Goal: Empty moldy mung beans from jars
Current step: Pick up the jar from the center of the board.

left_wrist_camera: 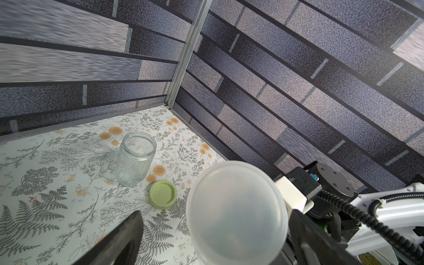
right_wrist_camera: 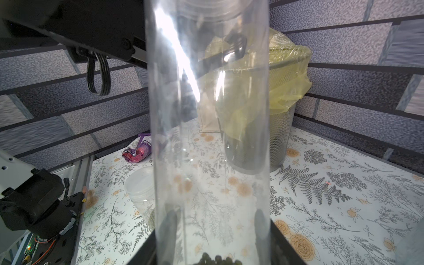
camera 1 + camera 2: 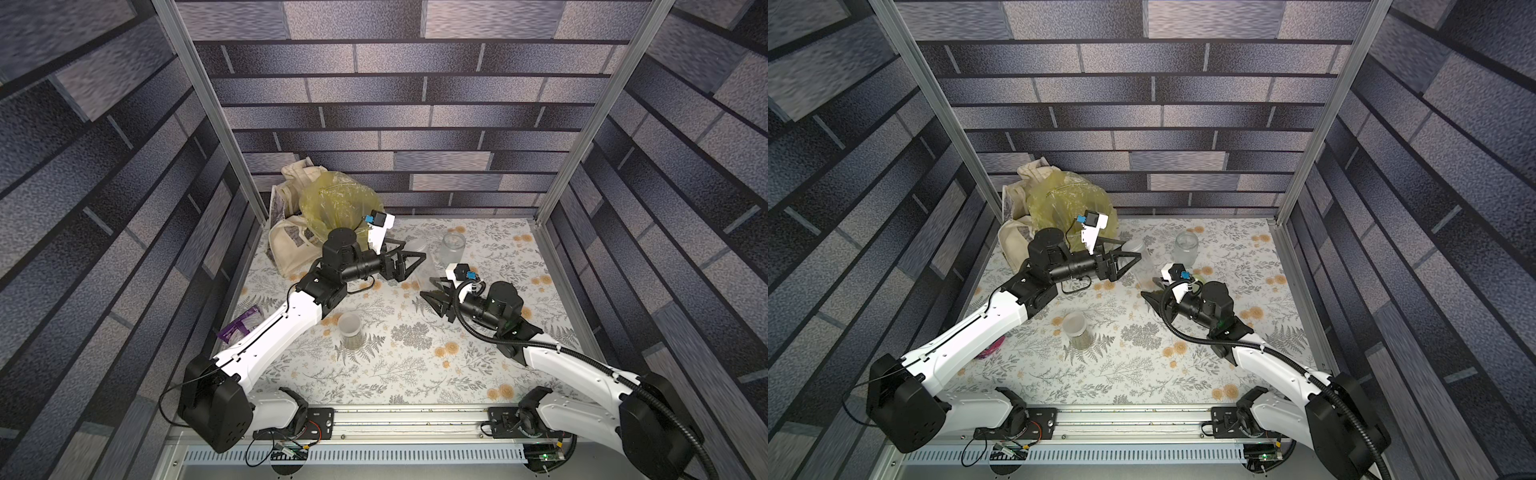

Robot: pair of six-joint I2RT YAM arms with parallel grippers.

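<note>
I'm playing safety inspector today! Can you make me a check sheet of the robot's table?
Surface: floral tablecloth covers the table.
Job's things: tall jar with its frosted lid on and mung beans at the bottom; wide jar open, looks empty, green lid beside it; short jar lidded, beans inside.
Clutter: mesh bin with yellow bag, canvas bag, purple packet.
Grippers: left gripper open around the frosted lid; right gripper shut on the tall jar, low down.
Cables: black conduit along the right arm; thin cable loop by the left base.
Surroundings: brick-pattern walls, metal frame posts.
</note>
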